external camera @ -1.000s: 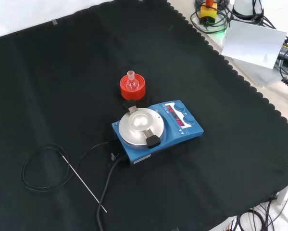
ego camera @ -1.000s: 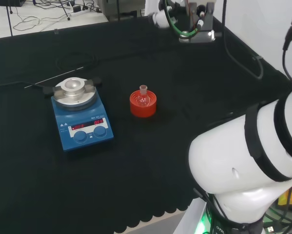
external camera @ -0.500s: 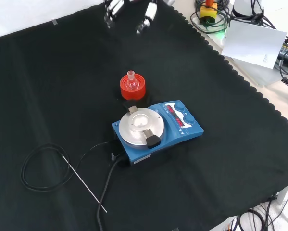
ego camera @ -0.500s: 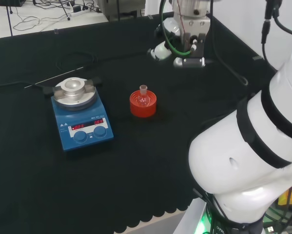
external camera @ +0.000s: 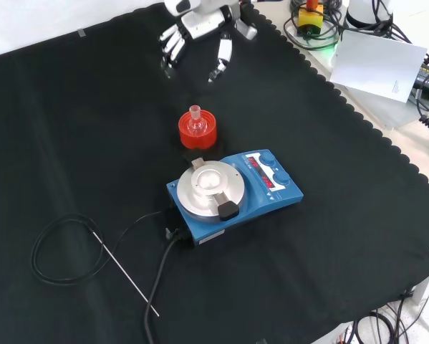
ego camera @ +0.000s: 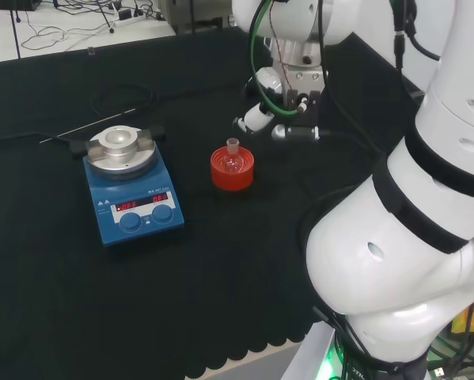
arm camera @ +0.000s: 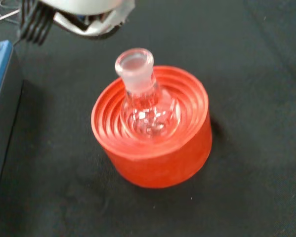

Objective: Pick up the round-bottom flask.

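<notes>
The round-bottom flask (arm camera: 148, 106) is small and of clear glass; it stands upright, neck uppermost, seated in the ribbed recess of a red stand (arm camera: 152, 148) on the black cloth (external camera: 71, 129); the wrist view shows the neck mouth open and nothing touching the glass. In the front view the stand sits just beyond the blue hotplate stirrer (external camera: 232, 190), close to its metal top plate but apart from it; in the head view the stirrer lies to the left of the stand.

The hand (external camera: 200, 32) hangs above the cloth, farther off than the flask in the front view and to the right of it in the head view; its fingers (external camera: 221, 61) are spread, pointing downward, relaxed, and grasp nothing; a clear gap separates them from the flask.

Step in hand, as judged: the approach; the grasp is not yet made; the flask is not lifted.

The next move calls for the following: bring the hand over the stand; lower the fingers to either side of the neck or bulb; close on the glass only, not on the stand's rim; lift straight up so the bulb clears the ribbed recess without dragging the stand toward the stirrer.
</notes>
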Controlling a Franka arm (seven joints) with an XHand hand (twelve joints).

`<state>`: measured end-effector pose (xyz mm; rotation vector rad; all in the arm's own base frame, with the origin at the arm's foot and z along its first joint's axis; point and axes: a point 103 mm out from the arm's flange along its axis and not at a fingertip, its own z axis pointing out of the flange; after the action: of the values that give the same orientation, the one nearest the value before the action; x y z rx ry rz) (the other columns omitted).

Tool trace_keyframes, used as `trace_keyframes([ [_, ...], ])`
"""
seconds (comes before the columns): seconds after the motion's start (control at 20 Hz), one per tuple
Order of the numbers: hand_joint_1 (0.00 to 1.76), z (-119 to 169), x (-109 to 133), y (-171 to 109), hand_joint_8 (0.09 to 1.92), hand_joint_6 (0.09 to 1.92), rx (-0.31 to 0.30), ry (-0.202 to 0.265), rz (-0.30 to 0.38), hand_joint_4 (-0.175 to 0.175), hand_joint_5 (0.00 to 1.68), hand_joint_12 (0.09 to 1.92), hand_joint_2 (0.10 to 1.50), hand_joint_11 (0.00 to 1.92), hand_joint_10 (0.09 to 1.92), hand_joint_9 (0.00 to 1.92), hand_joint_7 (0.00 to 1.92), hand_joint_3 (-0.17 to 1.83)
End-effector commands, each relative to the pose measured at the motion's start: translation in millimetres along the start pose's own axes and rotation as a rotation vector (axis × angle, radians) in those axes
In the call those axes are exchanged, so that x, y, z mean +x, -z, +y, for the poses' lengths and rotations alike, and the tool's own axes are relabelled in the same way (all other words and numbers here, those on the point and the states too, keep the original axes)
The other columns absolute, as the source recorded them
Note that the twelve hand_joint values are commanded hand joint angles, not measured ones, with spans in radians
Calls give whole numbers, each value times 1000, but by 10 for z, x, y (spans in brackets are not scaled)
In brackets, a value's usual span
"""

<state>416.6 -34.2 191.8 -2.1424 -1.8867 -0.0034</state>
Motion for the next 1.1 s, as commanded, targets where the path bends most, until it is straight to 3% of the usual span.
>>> trace_keyframes([
  [0.05, 905, 173, 60, -219, 699, 246, -22, 28, 21, -33, 622, 1402, 612, 175, 682, 531, 354, 596],
  [0.25, 927, 213, 70, -276, 703, 263, -61, 47, 15, -35, 639, 1398, 598, 182, 681, 538, 357, 604],
  [0.75, 952, 340, 63, -525, 709, 342, -20, 50, 26, -37, 623, 1391, 550, 197, 673, 527, 327, 669],
  [1.1, 949, 375, 58, -607, 718, 420, -25, 68, 14, -41, 615, 1392, 541, 196, 683, 531, 326, 684],
])
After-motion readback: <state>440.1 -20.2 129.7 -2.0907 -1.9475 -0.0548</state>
